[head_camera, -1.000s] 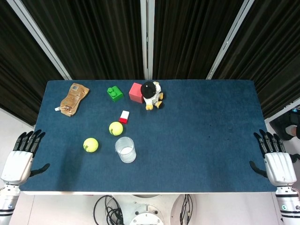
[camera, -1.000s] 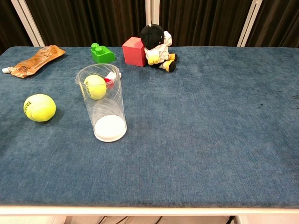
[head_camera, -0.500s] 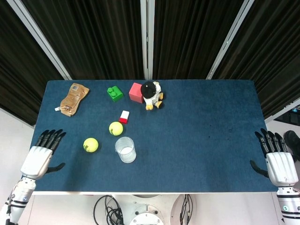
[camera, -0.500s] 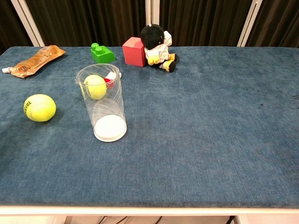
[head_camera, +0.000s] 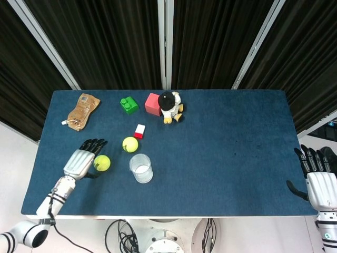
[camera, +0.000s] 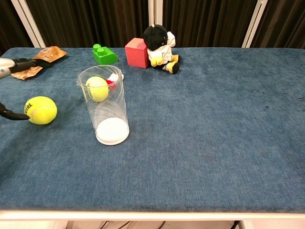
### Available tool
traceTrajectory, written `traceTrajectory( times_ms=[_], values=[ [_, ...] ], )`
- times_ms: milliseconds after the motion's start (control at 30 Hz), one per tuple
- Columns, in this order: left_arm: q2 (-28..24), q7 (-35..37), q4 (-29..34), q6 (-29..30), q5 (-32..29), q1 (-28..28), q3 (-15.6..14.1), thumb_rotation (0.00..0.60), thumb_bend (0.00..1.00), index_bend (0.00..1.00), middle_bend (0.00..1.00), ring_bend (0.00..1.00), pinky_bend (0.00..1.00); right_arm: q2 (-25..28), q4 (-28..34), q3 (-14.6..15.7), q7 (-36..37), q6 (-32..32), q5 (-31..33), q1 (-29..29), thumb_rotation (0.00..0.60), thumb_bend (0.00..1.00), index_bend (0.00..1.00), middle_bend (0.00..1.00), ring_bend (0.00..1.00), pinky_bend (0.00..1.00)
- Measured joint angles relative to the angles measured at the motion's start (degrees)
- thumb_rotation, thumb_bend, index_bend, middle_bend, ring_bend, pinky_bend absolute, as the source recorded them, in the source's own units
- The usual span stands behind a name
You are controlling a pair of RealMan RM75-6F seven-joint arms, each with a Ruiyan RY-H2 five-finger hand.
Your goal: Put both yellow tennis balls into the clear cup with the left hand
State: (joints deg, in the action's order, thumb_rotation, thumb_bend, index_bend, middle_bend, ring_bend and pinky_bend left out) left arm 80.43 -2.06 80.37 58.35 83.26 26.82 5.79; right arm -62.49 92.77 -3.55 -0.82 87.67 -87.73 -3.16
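Observation:
Two yellow tennis balls lie on the blue table. One ball [head_camera: 102,162] [camera: 41,110] is left of the clear cup [head_camera: 141,168] [camera: 105,107]. The other ball [head_camera: 130,144] lies just behind the cup and shows through its wall [camera: 97,89] in the chest view. The cup stands upright with nothing in it. My left hand [head_camera: 81,159] is open, fingers spread, right beside the left ball, its thumb [camera: 12,116] nearly at the ball. My right hand [head_camera: 319,182] hangs open past the table's right front corner.
At the back stand a green brick [head_camera: 128,105], a red cube [head_camera: 152,104] and a black plush toy [head_camera: 170,106]. A small red and white block [head_camera: 139,130] lies behind the far ball. A brown pouch [head_camera: 81,111] lies at the back left.
My left hand has moved from off the table's left edge in over the cloth to the left ball. My right hand has drifted slightly right. The balls and the cup have not moved.

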Motion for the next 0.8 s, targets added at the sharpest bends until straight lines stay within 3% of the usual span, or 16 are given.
traceTrajectory(
  times_ms=[167,433,800],
  values=[
    [1.7,-0.4,-1.7,-1.8,-1.9,1.2,0.0,0.600,0.16,0.10,0.08,0.02,0.20,0.2,-0.1,-0.3,0.9,0.0,0.5,0.0,0.600,0.18,0.00,0.00,0.00,0.00],
    [3.6,0.5,-5.0,-3.2,-2.2,2.7,-0.7,0.600,0.16,0.27,0.26,0.21,0.43,0.5,0.2,-0.2,2.4,-1.0,1.0,0.0,0.600,0.19,0.00,0.00,0.00,0.00],
    [5.1,-1.3,-7.0,-3.3,-3.3,3.4,-1.7,0.600,0.18,0.48,0.42,0.40,0.62,0.7,0.4,-0.5,3.0,-1.4,1.4,-0.2,0.600,0.21,0.00,0.00,0.00,0.00]
  ],
)
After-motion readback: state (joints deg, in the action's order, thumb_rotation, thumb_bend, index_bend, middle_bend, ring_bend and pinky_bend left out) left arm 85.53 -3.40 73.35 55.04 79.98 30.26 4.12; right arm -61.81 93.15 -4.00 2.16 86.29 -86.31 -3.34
